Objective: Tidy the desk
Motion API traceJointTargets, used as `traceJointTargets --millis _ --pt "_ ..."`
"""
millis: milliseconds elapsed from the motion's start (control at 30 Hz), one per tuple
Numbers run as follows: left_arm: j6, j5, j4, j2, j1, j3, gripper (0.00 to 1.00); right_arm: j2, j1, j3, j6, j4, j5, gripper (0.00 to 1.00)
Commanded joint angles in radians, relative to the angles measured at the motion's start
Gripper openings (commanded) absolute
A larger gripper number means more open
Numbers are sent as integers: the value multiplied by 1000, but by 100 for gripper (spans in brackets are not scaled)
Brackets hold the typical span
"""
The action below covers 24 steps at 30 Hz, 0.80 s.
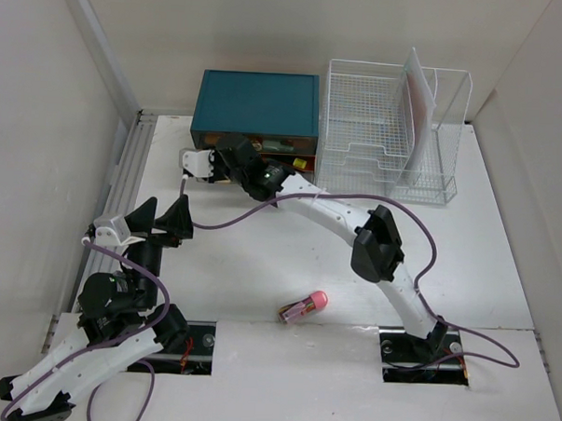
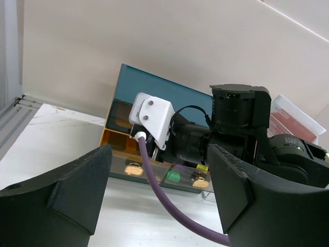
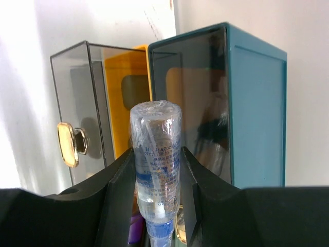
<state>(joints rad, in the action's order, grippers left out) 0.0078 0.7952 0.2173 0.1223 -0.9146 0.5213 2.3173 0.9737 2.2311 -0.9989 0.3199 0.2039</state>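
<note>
The white desk (image 1: 251,265) carries a teal drawer box (image 1: 258,102) at its back edge. My right gripper (image 3: 156,154) is shut on a small clear bottle (image 3: 155,139) with a blue cap, held in front of the box (image 3: 257,118). A smoky drawer (image 3: 77,103) with a gold knob (image 3: 68,144) stands pulled out beside it. From above, the right gripper (image 1: 239,155) sits at the box's front. My left gripper (image 1: 164,217) hovers open and empty over the desk's left side, its fingers (image 2: 77,190) facing the right arm (image 2: 241,128).
A pink-capped tube (image 1: 303,307) lies near the desk's front edge. A white wire rack (image 1: 378,131) holding a pale folder (image 1: 418,100) stands right of the box. A purple cable (image 2: 164,200) crosses in front of the lower drawers, whose gold knobs (image 2: 133,169) show.
</note>
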Motion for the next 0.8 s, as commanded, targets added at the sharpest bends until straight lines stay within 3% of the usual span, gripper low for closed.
traceJointTargets --millis 0,500,700,767 --pt "20 2 40 7 0 -3 72 17 -1 77 14 -87 -20 1" --pt "29 2 40 7 0 -12 72 90 -20 107 34 -96 -52 10" --pt "29 2 40 7 0 -12 72 90 -20 107 54 -96 -52 43" --pt "29 2 40 7 0 -12 72 90 -20 107 54 -96 -52 47"
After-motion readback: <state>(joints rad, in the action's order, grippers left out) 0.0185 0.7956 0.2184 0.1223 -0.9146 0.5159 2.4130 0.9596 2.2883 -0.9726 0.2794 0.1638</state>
